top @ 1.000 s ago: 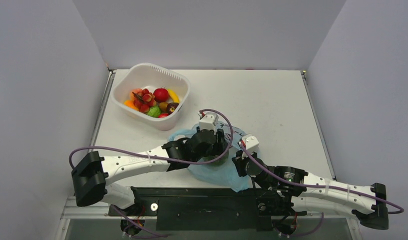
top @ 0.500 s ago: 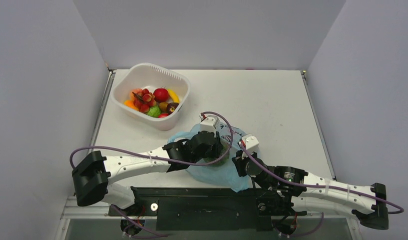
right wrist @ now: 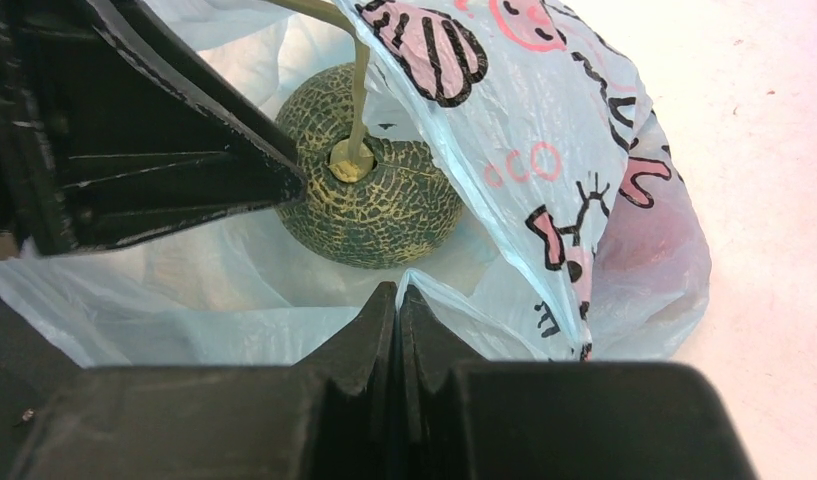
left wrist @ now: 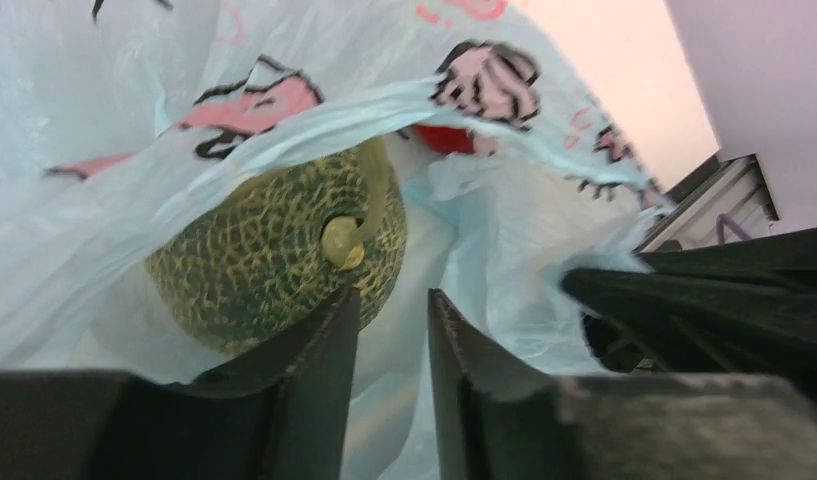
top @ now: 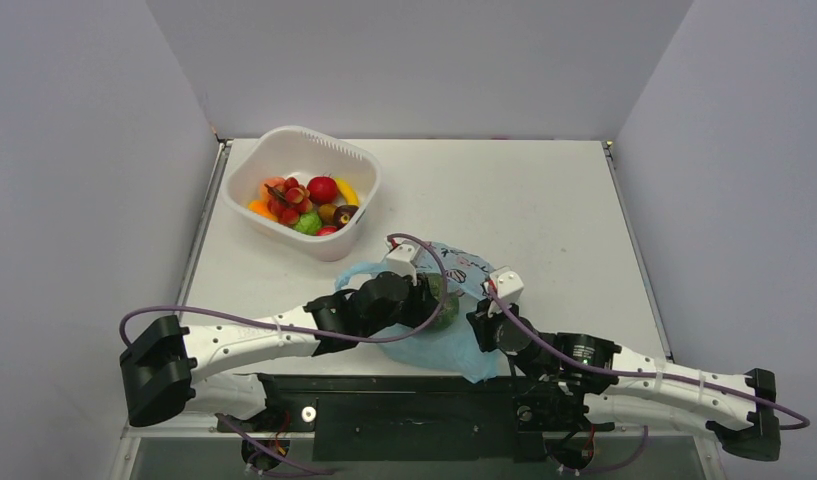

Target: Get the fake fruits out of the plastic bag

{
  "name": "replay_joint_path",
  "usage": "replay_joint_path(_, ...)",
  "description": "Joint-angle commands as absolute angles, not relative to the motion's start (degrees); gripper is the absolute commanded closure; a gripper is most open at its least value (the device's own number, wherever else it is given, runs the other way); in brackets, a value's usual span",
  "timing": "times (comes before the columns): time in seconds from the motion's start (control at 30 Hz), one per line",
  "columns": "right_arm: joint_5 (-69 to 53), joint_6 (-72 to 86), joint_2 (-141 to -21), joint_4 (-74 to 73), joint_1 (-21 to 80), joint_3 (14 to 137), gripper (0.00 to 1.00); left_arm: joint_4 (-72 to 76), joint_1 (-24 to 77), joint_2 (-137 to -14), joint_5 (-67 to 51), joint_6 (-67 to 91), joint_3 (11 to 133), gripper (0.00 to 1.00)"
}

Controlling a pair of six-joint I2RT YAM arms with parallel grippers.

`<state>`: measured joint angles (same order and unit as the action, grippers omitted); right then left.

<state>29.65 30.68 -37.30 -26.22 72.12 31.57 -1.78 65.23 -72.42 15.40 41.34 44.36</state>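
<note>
Two arms reach toward the middle of the near edge of the table (top: pixel 544 200), where the plastic bag (top: pixel 439 345) lies. The left arm stretches low from the near left corner, and the left gripper (top: pixel 432 305) points into the mouth of the bag. Its jaws stand a little apart with a narrow gap, just beside the dark green gourd (left wrist: pixel 264 265). The right arm comes from the near right corner, and the right gripper (right wrist: pixel 398 295) has its jaws pressed together on the edge of the bag film. The gourd sits inside the bag with its pale stem up, and a red fruit (left wrist: pixel 446 138) lies deeper under the film. More fruits lie in the white tub (top: pixel 364 185) near the far left corner. Compared with half a second ago, the left elbow has moved toward the left edge and the left wrist has drawn back a little. More printed film and some green of the gourd now show from above, while the right arm is almost unchanged. The bag has pink-and-dark cartoon prints and some pink round marks like letters, but I cannot read any word.
</note>
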Motion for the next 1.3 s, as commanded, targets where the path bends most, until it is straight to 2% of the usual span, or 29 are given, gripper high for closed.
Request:
replay_joint_path(0.0,31.0,30.9,-39.9,-25.1,72.7,32.3,1.0,6.1,65.0,-73.0,14.6,43.3,45.8,0.64)
replay_joint_path(0.03,31.0,30.9,-40.2,-25.1,72.6,32.3,1.0,5.9,65.0,-74.1,15.1,43.4,46.3,0.59)
replay_joint_path(0.1,31.0,30.9,-40.0,-25.0,72.7,32.3,1.0,4.7,65.1,-75.5,17.1,43.2,48.2,0.57)
replay_joint_path(0.3,31.2,31.0,-39.8,-24.9,72.6,32.2,1.0,0.8,65.0,-78.4,24.9,40.7,52.6,0.56)
replay_joint_path(0.67,31.3,31.0,-40.3,-25.0,72.7,32.3,1.0,1.8,65.9,-83.3,29.2,38.7,54.8,0.61)
replay_joint_path(0.77,31.5,31.0,-40.4,-25.0,72.7,32.3,1.0,2.0,66.9,-83.9,30.0,37.9,55.1,0.67)
replay_joint_path(0.83,31.5,31.0,-40.6,-25.0,72.7,32.4,1.0,2.0,67.4,-84.0,29.9,37.2,55.2,0.78)
replay_joint_path(0.87,31.5,31.0,-40.8,-25.0,72.7,32.5,1.0,2.0,67.6,-83.7,29.7,36.9,55.2,0.89)
replay_joint_path(0.93,31.6,31.1,-40.9,-25.1,72.8,32.5,1.0,1.5,67.8,-83.0,29.2,36.7,54.6,1.0)
replay_joint_path(1.27,34.6,32.2,-38.6,-25.7,72.8,32.1,1.0,0.8,67.9,-75.7,20.6,37.2,47.3,1.0)
